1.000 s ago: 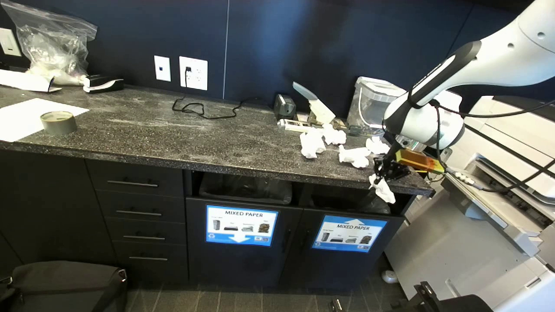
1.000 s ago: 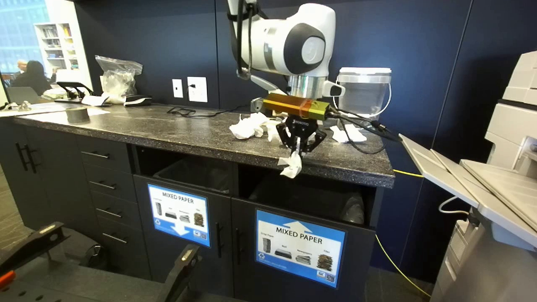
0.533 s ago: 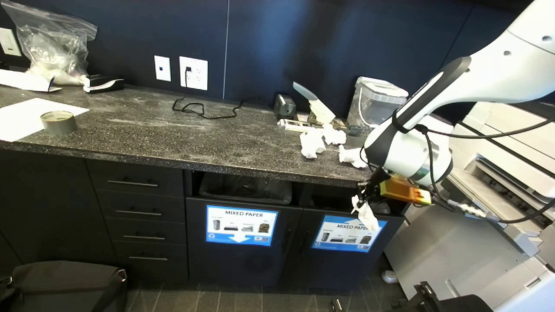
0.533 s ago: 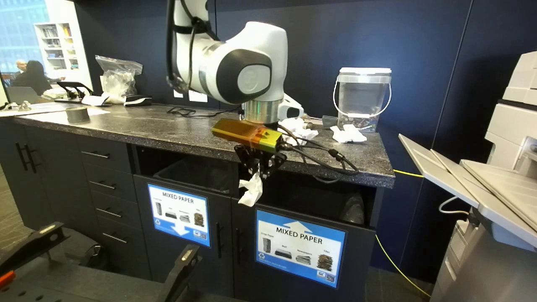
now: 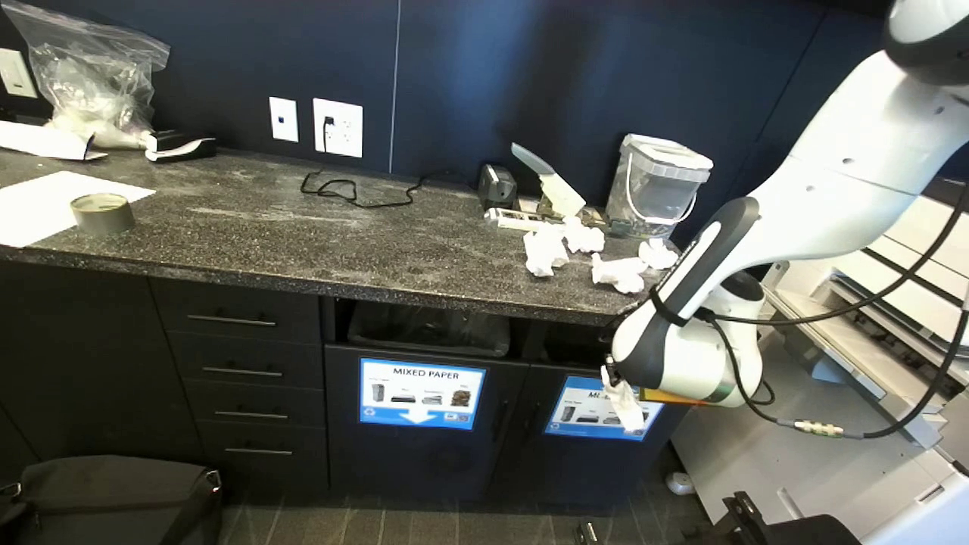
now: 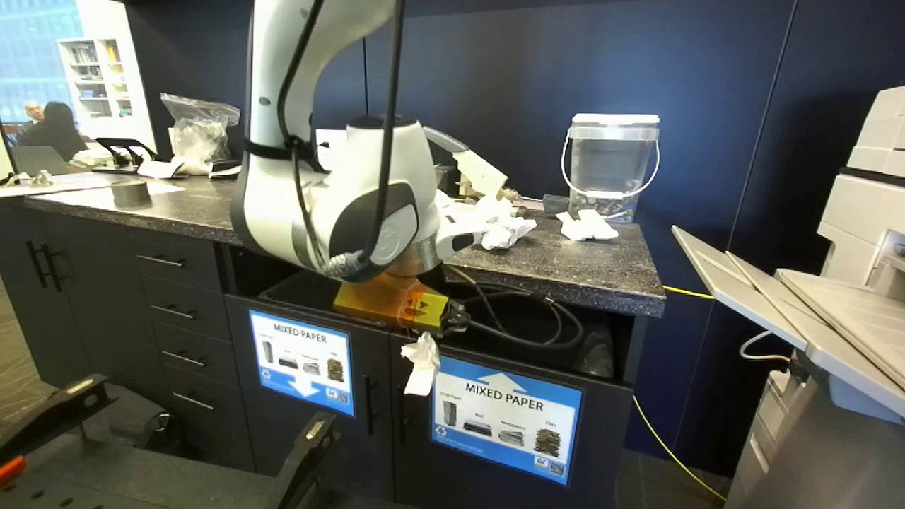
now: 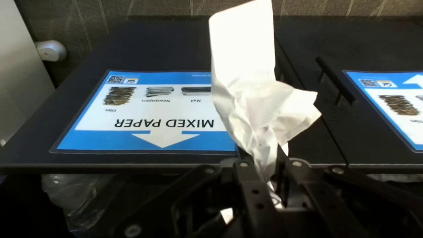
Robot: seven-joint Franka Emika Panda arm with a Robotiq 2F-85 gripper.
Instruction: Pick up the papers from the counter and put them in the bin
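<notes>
in an exterior view, from the left, a clear plastic bag point(image 5: 98, 94) sits at the back of the counter point(image 5: 288, 246); nearer the front edge, a roll of tape point(image 5: 104, 218) rests by a white sheet point(image 5: 42, 198); farther along, the crumpled papers point(image 5: 543, 251) lie loosely clustered near the counter's end; below them, in front of the bin point(image 5: 560, 469), my gripper point(image 7: 266, 166) is clamped on another white scrap point(image 7: 254, 99), which hangs free of the counter and hides part of the blue-and-white sign point(image 7: 148, 112) in the wrist view; behind the cluster a lidded translucent bucket point(image 5: 657, 185) stands upright; a pale office machine point(image 5: 764, 446) is farthest right.
</notes>
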